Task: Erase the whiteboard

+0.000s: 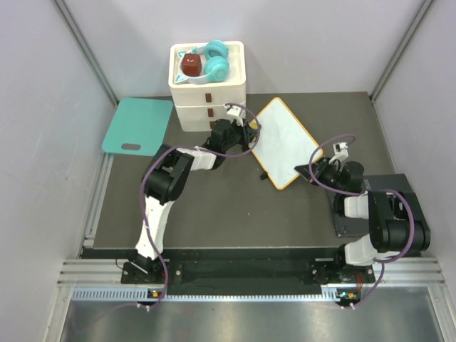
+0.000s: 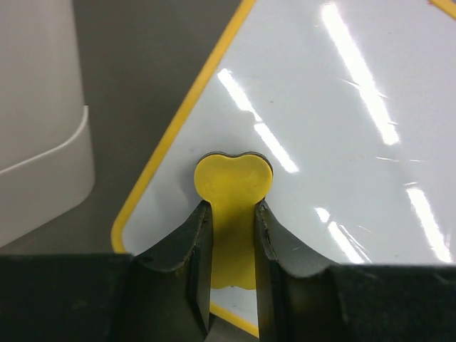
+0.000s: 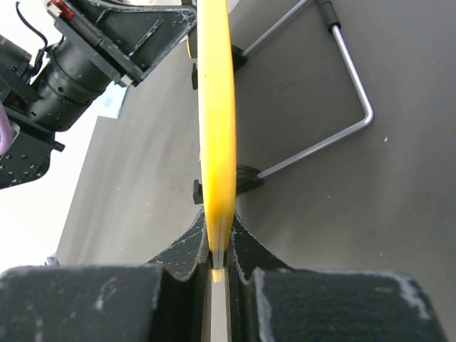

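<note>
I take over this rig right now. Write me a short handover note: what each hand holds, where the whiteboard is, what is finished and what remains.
Left hand: shut on a yellow heart-shaped eraser, which appears to rest on the whiteboard near one corner.
Right hand: shut on the whiteboard's yellow rim at the opposite side, steadying it.
Done: no writing shows on the white face in the top or left wrist view.
Left: probably one check of the whole face, then release the board and the eraser.
</note>
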Available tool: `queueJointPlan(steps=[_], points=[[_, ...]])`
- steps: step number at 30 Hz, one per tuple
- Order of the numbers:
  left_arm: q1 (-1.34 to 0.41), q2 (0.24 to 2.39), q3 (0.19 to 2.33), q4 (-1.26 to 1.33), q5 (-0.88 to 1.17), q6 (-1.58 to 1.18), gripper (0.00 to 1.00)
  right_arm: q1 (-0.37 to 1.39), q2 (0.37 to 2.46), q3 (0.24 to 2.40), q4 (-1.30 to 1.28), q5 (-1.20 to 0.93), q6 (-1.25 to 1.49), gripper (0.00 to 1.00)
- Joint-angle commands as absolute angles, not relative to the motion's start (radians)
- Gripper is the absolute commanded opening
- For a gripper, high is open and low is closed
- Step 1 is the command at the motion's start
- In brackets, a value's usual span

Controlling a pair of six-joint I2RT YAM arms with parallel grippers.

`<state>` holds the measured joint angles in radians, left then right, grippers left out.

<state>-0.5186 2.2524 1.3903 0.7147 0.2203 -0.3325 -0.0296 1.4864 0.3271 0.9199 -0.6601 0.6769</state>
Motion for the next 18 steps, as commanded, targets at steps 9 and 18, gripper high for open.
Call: queueJointPlan(steps=[9, 18], points=[[-0.574, 2.227, 1.361, 0.591, 0.214, -0.327, 0.0, -0.037, 1.477, 0.322, 0.968, -0.684, 0.64, 0.0], [-0.563, 2.206, 1.373, 0.46, 0.063, -0.227, 0.0, -0.035, 1.477, 0.314, 0.976, -0.686, 0.641, 0.0]])
